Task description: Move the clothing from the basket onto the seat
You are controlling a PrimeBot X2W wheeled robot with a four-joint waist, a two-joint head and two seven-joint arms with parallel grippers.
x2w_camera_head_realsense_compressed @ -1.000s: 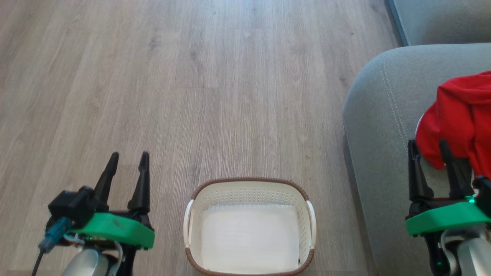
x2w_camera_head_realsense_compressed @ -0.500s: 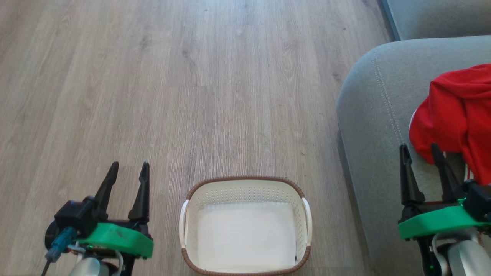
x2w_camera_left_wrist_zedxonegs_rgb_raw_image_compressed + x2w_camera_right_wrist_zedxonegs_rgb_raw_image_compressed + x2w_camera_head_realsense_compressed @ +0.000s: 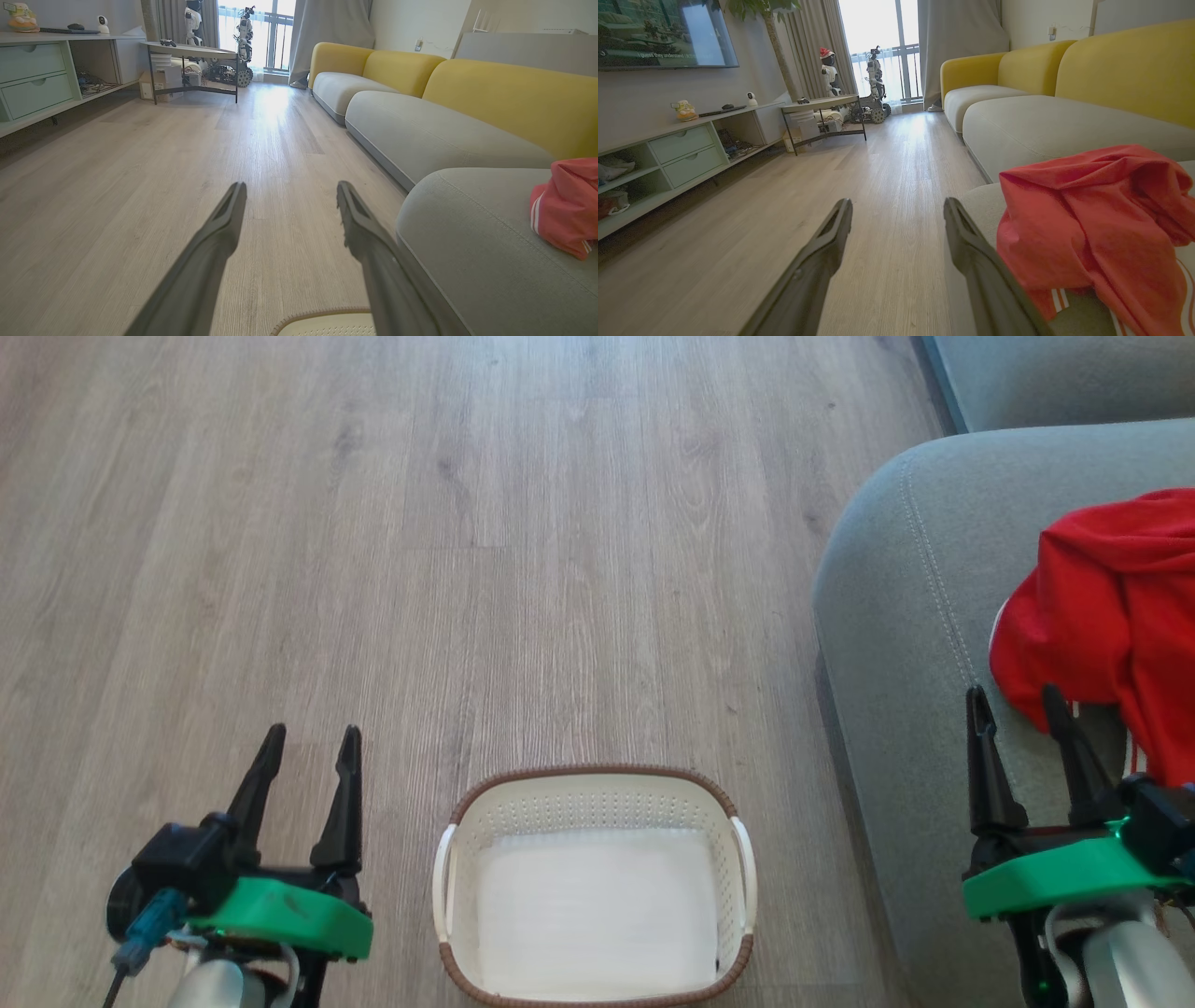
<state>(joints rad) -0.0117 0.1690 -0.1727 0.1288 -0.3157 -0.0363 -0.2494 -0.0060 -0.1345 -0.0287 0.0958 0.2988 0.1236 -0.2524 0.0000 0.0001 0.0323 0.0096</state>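
Left claw (image 3: 312, 735): mine, just left of the basket (image 3: 597, 772) and well above the floor (image 3: 467, 569). Its two dark fingers are spread, with bare boards showing through the gap.
Basket: nearest to me, standing on the floor between my two claws. It has a brown woven rim and a white handle on each side, and its pale bottom is in plain sight.
Right claw (image 3: 1013, 695): mine, right of the basket and over the near corner of the seat (image 3: 896, 616). The fingers are parted and grip no cloth.
Seat: right of the basket, with a strip of floor between the two. It is grey-green, with a rounded edge and a pale stitched seam.
Clothing (image 3: 1111, 625): on the seat, well to the right of the basket and a little beyond it. It is a crumpled red heap with white stripes at its lower edge. I cannot tell whether it is one piece or two.
In my way: the heap's lower fold lies just beside my right claw's outer finger (image 3: 971, 252). I cannot tell whether they touch.
Beyond the basket: boards run on to a bright window (image 3: 878, 28) with grey curtains (image 3: 957, 46).
Beyond the basket, right: a long sofa (image 3: 504, 98) with grey cushions and yellow backrests.
Beyond the basket, left: a pale green cabinet (image 3: 686, 154) with drawers, a screen (image 3: 668, 32) above it and a thin-legged table (image 3: 822, 103). Small robots (image 3: 826, 70) stand by the window.
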